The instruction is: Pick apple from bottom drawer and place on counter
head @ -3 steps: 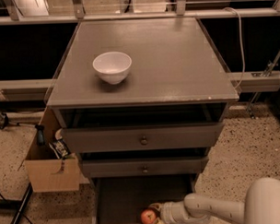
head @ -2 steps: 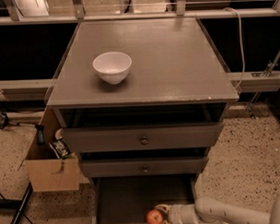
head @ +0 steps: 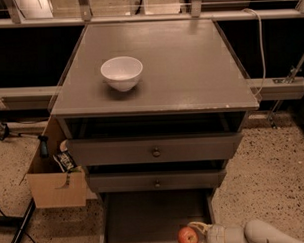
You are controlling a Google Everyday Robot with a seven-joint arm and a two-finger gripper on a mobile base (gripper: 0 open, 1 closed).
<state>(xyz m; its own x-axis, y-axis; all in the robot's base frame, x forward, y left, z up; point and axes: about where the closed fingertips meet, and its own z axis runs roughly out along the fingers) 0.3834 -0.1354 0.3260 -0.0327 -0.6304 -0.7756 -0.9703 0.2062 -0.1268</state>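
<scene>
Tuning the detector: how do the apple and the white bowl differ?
The apple is red and small, and the white bowl is pale and much larger. The apple sits low at the bottom drawer, held in the gripper; the white bowl stands free on the counter. Both are round.

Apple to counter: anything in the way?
Gripper holds the apple over the bottom drawer. Toward the counter, the two knobbed drawers and its front edge must be cleared. On top, only a white bowl, left of centre.

tool point(head: 195, 235) low, apparently clasping apple point(head: 187, 238)
</scene>
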